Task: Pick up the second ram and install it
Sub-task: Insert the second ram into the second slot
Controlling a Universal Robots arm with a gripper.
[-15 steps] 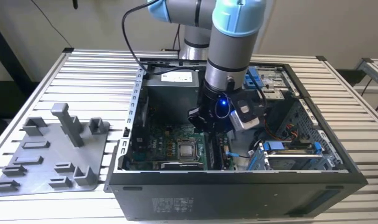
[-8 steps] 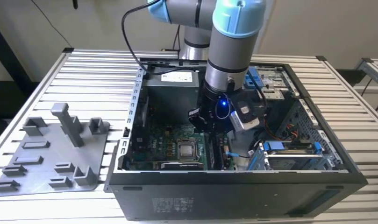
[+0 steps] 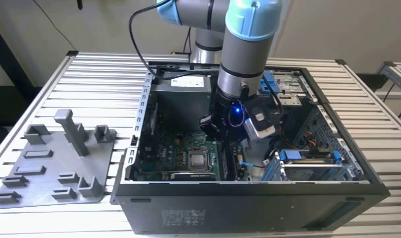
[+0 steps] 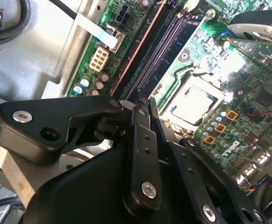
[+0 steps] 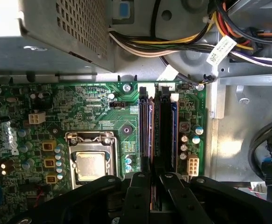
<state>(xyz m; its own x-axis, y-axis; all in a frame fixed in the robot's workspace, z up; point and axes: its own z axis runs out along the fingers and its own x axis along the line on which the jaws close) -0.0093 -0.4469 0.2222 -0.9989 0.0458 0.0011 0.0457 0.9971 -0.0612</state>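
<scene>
Reaching down into the open black computer case (image 3: 253,198), the black two-fingered gripper (image 5: 150,186) hangs over the memory slots at the exterior view's right edge of the green motherboard (image 5: 89,107). Its fingers (image 4: 143,140) are pressed close together — pinching the thin dark ram strip (image 5: 150,135), which stands on edge along one long slot, beside the silver processor socket (image 5: 90,163). A grey plastic parts tray (image 3: 55,163) lies on the slatted table, left of the case in the exterior view.
</scene>
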